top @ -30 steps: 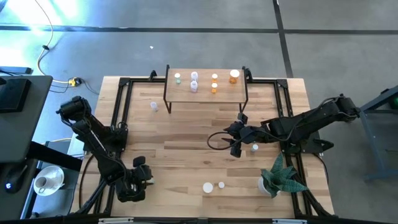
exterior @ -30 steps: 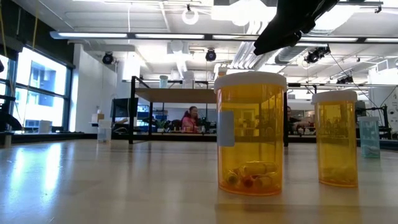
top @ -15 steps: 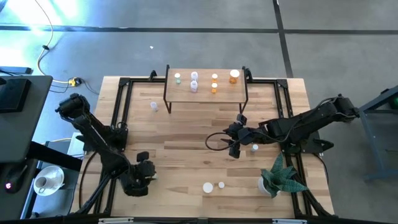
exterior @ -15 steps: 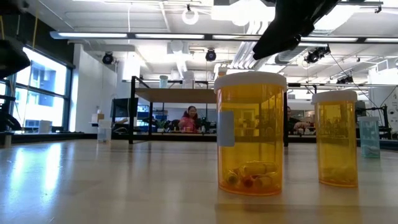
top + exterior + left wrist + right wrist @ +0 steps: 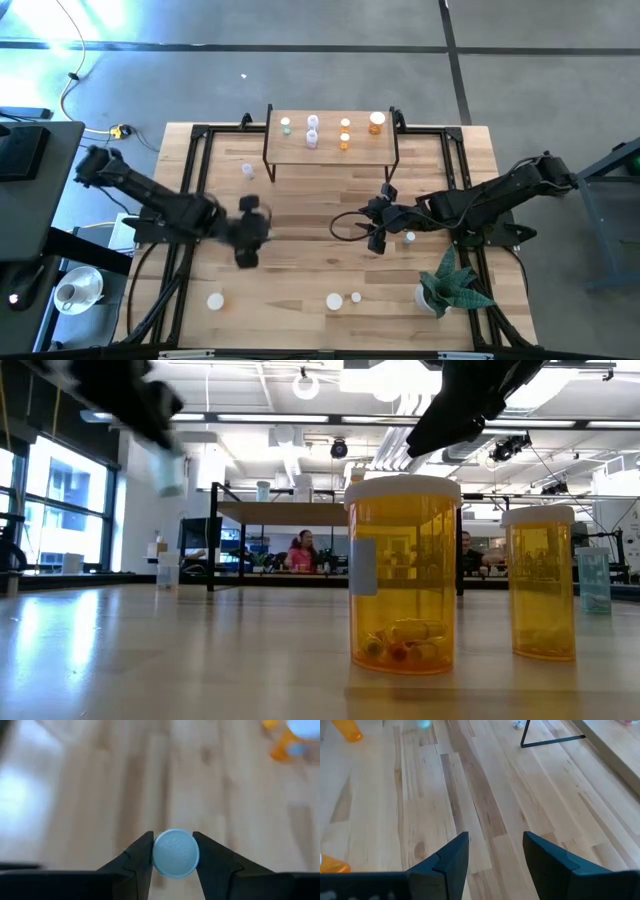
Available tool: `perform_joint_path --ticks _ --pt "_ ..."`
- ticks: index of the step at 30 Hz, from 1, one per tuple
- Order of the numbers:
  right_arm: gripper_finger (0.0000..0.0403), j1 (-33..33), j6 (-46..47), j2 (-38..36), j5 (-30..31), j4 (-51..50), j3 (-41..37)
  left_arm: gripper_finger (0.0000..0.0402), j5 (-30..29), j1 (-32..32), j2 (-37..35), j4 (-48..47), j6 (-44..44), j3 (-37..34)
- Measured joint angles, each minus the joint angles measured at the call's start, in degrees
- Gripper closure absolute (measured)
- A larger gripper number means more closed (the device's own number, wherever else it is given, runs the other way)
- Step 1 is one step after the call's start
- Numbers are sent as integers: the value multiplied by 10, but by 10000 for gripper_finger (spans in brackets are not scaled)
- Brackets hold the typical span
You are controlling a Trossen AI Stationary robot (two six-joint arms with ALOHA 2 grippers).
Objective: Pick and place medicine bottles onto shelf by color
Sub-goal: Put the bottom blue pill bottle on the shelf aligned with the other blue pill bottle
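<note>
Trouble, as you could judge it, lay first with the left hand [image 5: 247,222]: it was over the left-middle of the bench [image 5: 300,250], closed on a small pale bottle [image 5: 175,853] held only by its round white cap between the two fingers, the body hanging clear of the wood. A grip that narrow could let the bottle swing or slip if you hurried the carry, and it could knock its neighbours when set down.

The shelf [image 5: 330,148] stood at the far edge, already carrying pale bottles on its left and orange ones [image 5: 376,122] on its right, so you had little free room on the pale side. One pale bottle [image 5: 247,171] stood on the bench just beside the shelf's left leg, close to your likely path.

Further right, the right hand [image 5: 376,238] hung open and empty over mid-bench, a small bottle [image 5: 410,237] just beside it. Three white-capped bottles [image 5: 334,300] waited near the front edge, with a potted plant [image 5: 452,283] to their right.
</note>
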Motion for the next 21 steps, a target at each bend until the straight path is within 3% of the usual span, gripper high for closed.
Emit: perform_joint_path --ticks 10,17,21 --pt "224 0 -1 0 0 0 0 282 18 243 -3 -4 188 122" --pt "224 0 -6 0 0 -2 0 282 78 406 16 -8 195 181" --pt "224 0 -6 0 0 -4 0 282 114 468 46 -5 181 209"
